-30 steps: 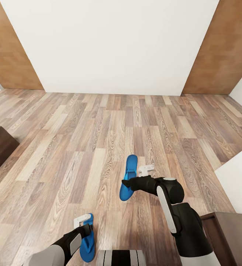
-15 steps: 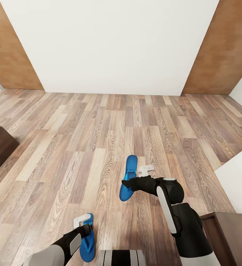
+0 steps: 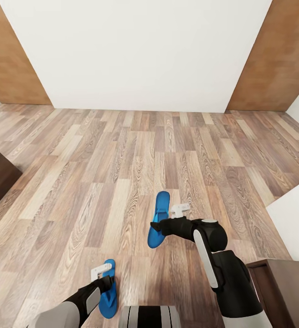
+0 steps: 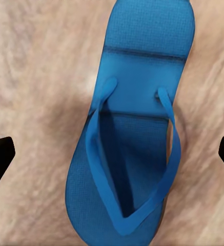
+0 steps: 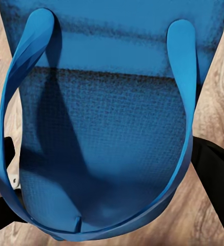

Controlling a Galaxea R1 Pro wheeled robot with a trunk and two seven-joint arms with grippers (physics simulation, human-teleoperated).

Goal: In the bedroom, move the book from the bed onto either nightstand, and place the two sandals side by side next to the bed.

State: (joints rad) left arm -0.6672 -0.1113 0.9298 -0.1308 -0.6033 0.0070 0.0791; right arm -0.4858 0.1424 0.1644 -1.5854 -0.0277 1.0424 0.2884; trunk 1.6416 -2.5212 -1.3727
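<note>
Sandals (image 3: 159, 218) looked light, floppy | right gripper (image 3: 161, 226) fingers on both sides of one sandal | left gripper (image 3: 105, 283) open above other sandal (image 4: 132, 128)

No readable text, no labels, no brands, no numbers — nothing legible anywhere

I see a brown wood-plank floor (image 3: 122, 164) with streaky grain and a soft shine. The bright blue flat sandal (image 5: 112, 128) under my right arm has a bumpy, matt sole, maybe rubber or foam; its straps look smooth. The plain white wall (image 3: 136, 50) looks flat and matt.
</note>
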